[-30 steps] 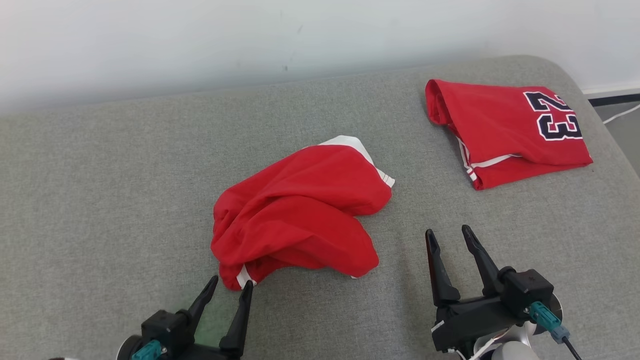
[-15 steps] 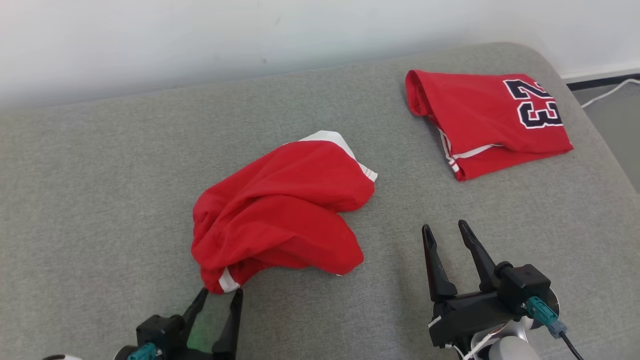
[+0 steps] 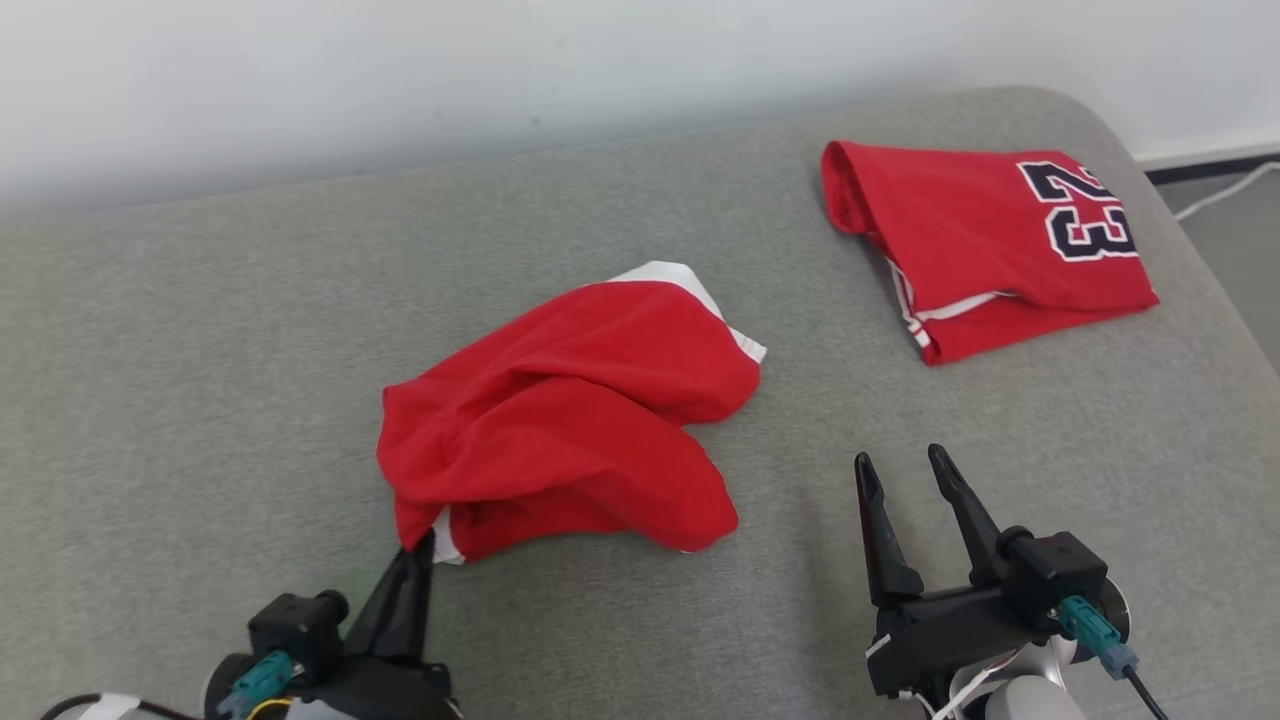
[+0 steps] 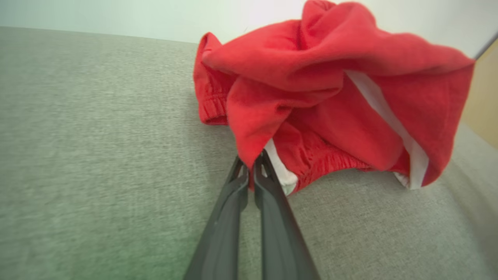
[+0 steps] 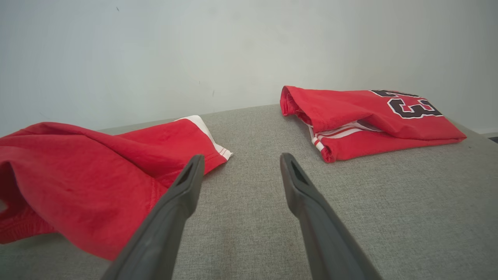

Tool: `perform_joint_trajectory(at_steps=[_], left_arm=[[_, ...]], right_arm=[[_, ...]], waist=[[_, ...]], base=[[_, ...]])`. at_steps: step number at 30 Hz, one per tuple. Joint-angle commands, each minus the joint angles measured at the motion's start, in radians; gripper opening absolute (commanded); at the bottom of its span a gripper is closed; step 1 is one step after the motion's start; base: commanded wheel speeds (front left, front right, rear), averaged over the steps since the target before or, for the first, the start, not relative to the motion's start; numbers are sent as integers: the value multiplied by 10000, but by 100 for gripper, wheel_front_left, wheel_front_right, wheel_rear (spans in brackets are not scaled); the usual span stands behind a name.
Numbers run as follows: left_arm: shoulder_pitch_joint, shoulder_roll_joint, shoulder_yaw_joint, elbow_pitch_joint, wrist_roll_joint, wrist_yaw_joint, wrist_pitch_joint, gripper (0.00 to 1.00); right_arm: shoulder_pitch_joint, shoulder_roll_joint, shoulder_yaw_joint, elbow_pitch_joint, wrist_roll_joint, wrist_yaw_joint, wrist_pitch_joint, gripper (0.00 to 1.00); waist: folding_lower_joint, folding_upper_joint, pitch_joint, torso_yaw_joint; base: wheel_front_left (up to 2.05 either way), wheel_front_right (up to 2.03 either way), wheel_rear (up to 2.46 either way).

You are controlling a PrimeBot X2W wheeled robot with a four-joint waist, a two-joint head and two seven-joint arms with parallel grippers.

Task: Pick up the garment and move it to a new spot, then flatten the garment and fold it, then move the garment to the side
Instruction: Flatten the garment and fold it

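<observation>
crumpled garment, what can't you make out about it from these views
- crumpled garment: full shape, head view; its own folds hide it.
- left gripper: how much cloth the fingers pinch, left wrist view; a red flap drapes over the tips.
- folded jersey: number foreshortened, right wrist view; lower layers hidden by the top fold.

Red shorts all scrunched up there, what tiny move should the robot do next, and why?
Probably lift the left end effector straight up a little. It is shut on the near corner of the red shorts, which lie crumpled on the grey cushion, so raising that corner should start picking them up. The right end effector is open and apart from the cloth.
</observation>
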Motion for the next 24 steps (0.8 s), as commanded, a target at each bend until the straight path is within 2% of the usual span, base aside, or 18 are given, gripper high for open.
perform_joint_trajectory(at_steps=[1,5,17,22,23,24], left_arm=[[227,134,210,-179,172,-38,-57,0],[566,403,643,-790,530,16,-53,0],[1424,1444,582,-2396,1378,458,417,0],[1816,1336,516,-2641,1169,520,635,0],[1857,1311,494,-2587,1123,513,608,12],[1909,1267,479,-2531,1071,504,569,55]], right_arm=[[153,10,30,16,-87,5,-6,100],[247,4,69,71,39,3,-6,100],[522,3,135,115,157,5,-6,100],[492,3,123,188,136,3,-6,100],[477,3,113,201,135,5,-6,100],[466,3,100,208,135,3,-6,100]], waist=[[-1,-1,-199,300],[-1,-1,-471,702],[-1,-1,-773,1375],[-1,-1,-712,1426],[-1,-1,-712,1430],[-1,-1,-716,1433]], base=[[0,0,0],[0,0,0],[0,0,0],[0,0,0],[0,0,0],[0,0,0]])
